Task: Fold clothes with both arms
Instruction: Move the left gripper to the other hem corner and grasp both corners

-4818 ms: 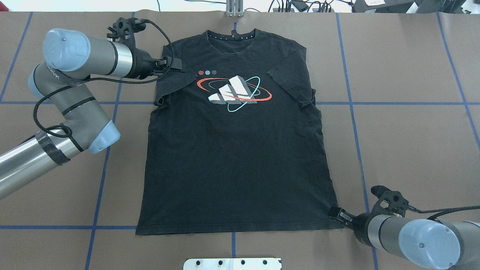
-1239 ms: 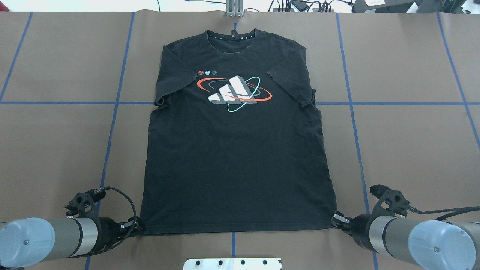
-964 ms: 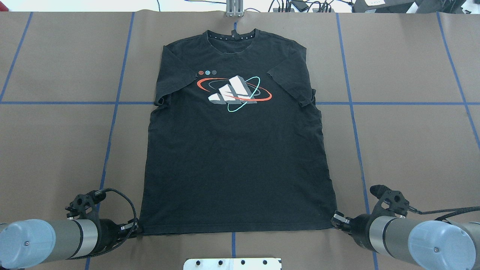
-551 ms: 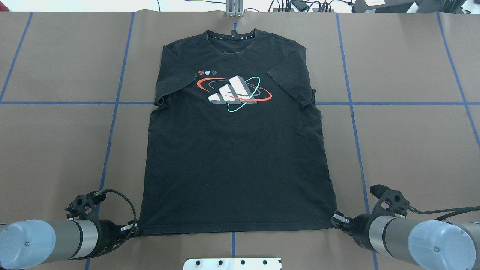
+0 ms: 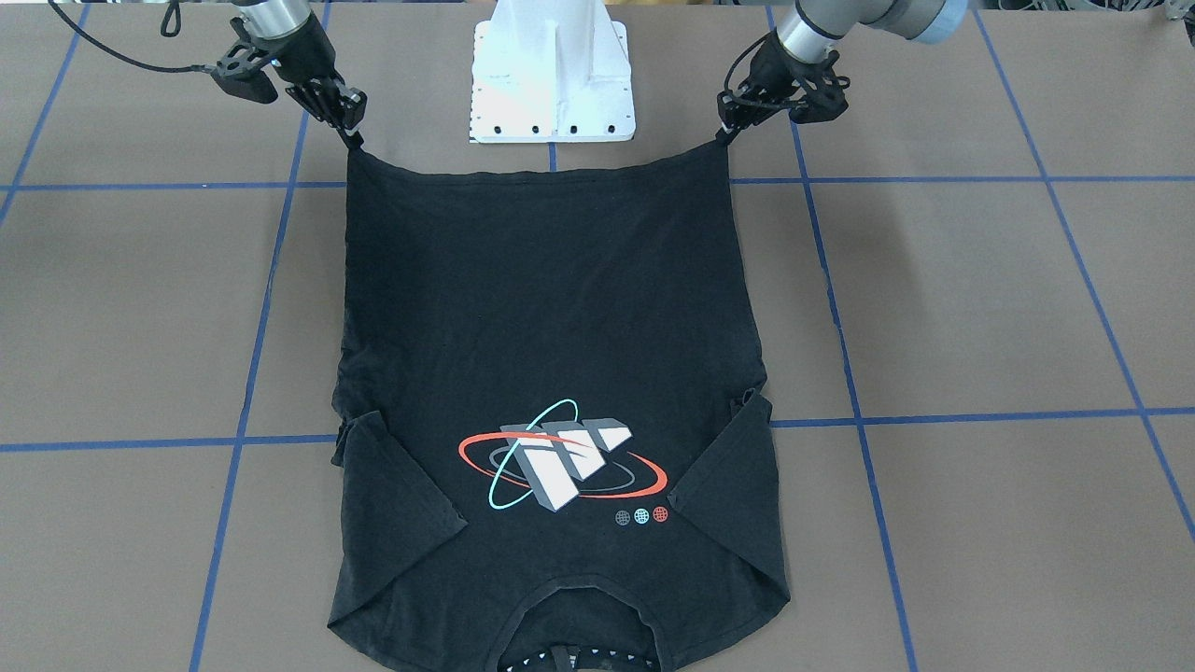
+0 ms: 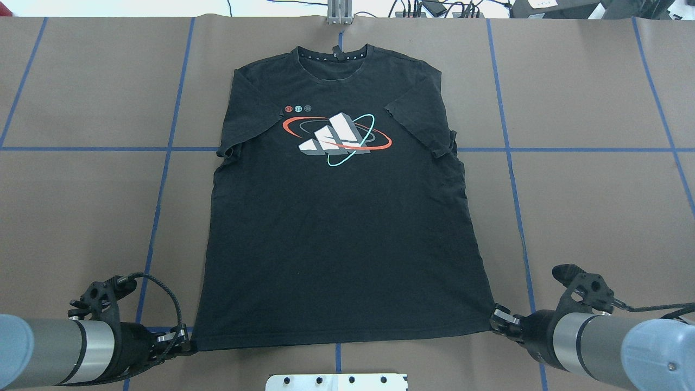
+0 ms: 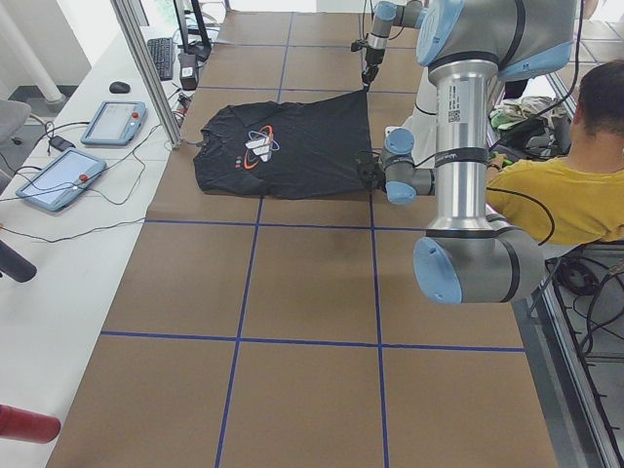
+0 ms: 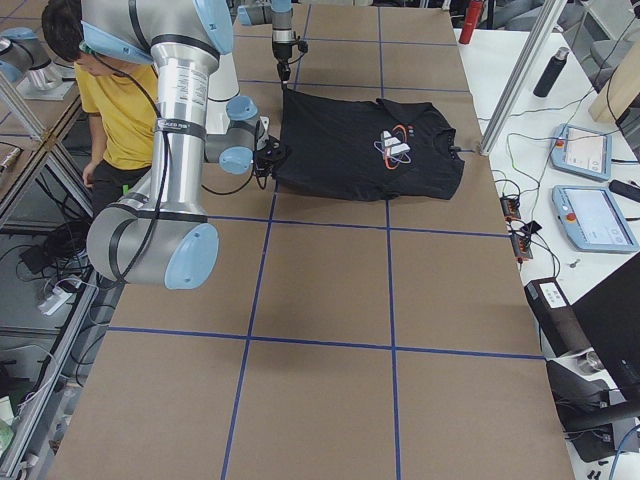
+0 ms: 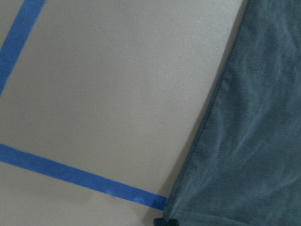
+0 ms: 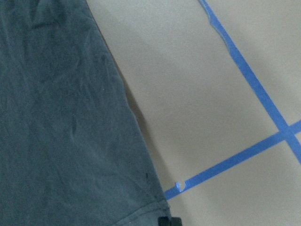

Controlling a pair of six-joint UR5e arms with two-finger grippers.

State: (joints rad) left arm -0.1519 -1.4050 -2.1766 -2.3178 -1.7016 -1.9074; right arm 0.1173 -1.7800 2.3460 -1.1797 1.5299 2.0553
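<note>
The black T-shirt (image 6: 336, 239) lies face up on the brown table, collar at the far edge, red and teal graphic on the chest. My left gripper (image 6: 187, 343) is shut on its near left hem corner, and my right gripper (image 6: 497, 321) is shut on the near right corner. In the front-facing view the T-shirt (image 5: 551, 308) has both corners raised: the left gripper (image 5: 726, 131) and right gripper (image 5: 355, 140) hold them off the table, with the hem sagging between. Both sleeves are folded inward. The wrist views show dark fabric (image 9: 249, 141) (image 10: 61, 117), bare table and blue tape.
The white pedestal base (image 5: 553, 70) stands between the arms at the near edge. Blue tape lines (image 6: 163, 179) grid the table. A person in a yellow shirt (image 7: 575, 185) sits behind the robot. Tablets (image 7: 112, 122) and cables lie on the side bench.
Long before, my left arm left the left sleeve for the near left hem corner. In the last half second both grippers drew slightly outward and toward me, lifting the corners and tightening the hem.
</note>
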